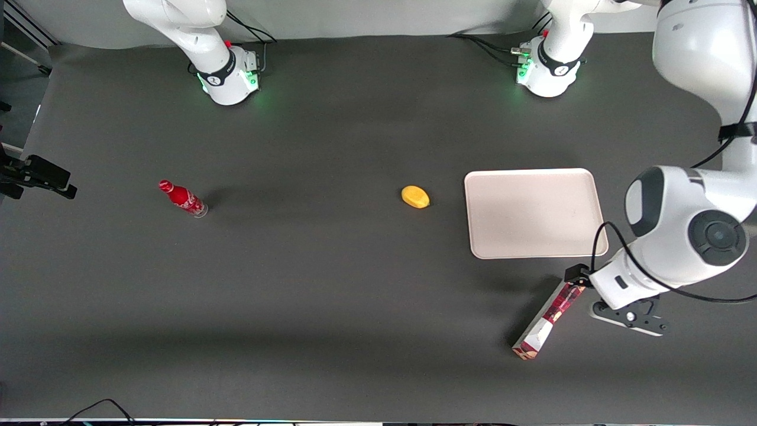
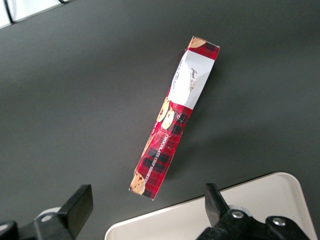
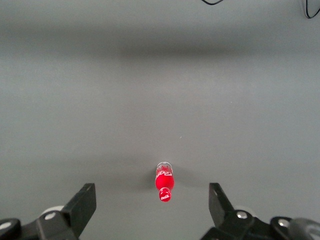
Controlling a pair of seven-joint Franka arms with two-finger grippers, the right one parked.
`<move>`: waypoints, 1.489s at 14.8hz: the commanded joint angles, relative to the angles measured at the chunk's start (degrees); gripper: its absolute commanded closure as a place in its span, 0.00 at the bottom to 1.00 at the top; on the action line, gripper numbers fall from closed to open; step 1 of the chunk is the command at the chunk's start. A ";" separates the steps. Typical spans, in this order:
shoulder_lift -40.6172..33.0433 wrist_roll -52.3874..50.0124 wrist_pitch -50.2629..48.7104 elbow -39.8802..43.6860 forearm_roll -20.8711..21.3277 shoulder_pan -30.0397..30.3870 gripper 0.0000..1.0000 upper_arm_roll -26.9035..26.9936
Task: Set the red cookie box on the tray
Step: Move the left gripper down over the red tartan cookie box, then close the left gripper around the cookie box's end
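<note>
The red cookie box (image 1: pixel 547 319) lies flat on the dark table, nearer to the front camera than the tray (image 1: pixel 535 213), with one end pointing at the tray's near corner. The left arm's gripper (image 1: pixel 582 278) hangs above the box end closest to the tray. In the left wrist view the gripper (image 2: pixel 147 202) is open and empty. The box (image 2: pixel 172 125) lies lengthwise ahead of the fingers, apart from them, and the tray's rim (image 2: pixel 240 210) shows under them. The pale pinkish-white tray holds nothing.
A yellow fruit-like object (image 1: pixel 415 197) lies beside the tray, toward the parked arm's end. A small red bottle (image 1: pixel 182 199) stands farther toward that end and also shows in the right wrist view (image 3: pixel 164 182). A black device (image 1: pixel 41 174) sits at the table's edge.
</note>
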 commanded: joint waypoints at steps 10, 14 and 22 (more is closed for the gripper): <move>13.35 8.09 15.21 3.19 4.09 -2.20 0.00 0.45; 15.55 7.83 16.26 3.10 3.65 -2.90 0.00 0.45; 16.87 8.18 18.82 3.01 3.73 -3.07 0.81 0.45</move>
